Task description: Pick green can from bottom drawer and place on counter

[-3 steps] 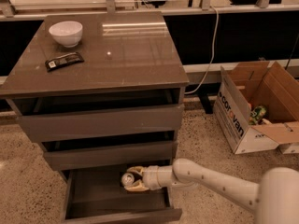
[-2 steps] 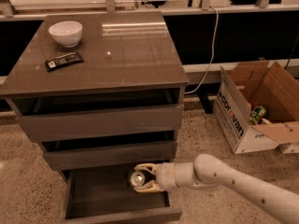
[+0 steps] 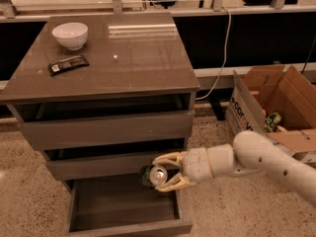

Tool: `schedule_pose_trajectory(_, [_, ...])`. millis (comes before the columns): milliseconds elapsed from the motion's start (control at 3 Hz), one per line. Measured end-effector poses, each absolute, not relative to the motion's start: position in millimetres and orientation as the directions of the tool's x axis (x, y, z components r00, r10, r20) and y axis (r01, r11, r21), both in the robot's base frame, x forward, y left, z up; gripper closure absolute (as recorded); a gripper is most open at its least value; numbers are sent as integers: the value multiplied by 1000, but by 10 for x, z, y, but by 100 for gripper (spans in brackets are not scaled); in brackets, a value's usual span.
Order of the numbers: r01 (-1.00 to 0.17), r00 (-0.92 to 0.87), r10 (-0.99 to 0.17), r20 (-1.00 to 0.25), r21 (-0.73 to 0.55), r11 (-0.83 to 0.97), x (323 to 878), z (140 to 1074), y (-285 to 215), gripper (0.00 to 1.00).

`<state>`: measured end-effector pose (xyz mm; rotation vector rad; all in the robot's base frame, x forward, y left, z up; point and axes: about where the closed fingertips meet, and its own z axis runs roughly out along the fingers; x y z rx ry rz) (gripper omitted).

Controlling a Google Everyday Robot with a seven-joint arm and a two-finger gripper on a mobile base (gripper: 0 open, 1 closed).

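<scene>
My gripper is shut on the green can, whose silver top faces the camera. It holds the can lifted above the open bottom drawer, in front of the middle drawer's face. The drawer tray below looks empty. The white arm reaches in from the right. The glossy brown-grey counter is the cabinet's top slab, well above the can.
A white bowl and a dark wrapped bar lie on the counter's left part. An open cardboard box with a greenish can stands on the floor at right. A cable hangs behind the cabinet.
The gripper has risen with the green can out of the bottom drawer and up to the level of the middle drawer's front.
</scene>
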<state>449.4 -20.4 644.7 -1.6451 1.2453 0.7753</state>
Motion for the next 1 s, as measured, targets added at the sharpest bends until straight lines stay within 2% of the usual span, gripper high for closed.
schedule_pose_trajectory(667, [-999,47,-394,-918,-31,-45,4714,8082,-696,100])
schedule_pose_trajectory(1000, [-1000,-26,-428,-903,29,-1,4674,8715,-910,100])
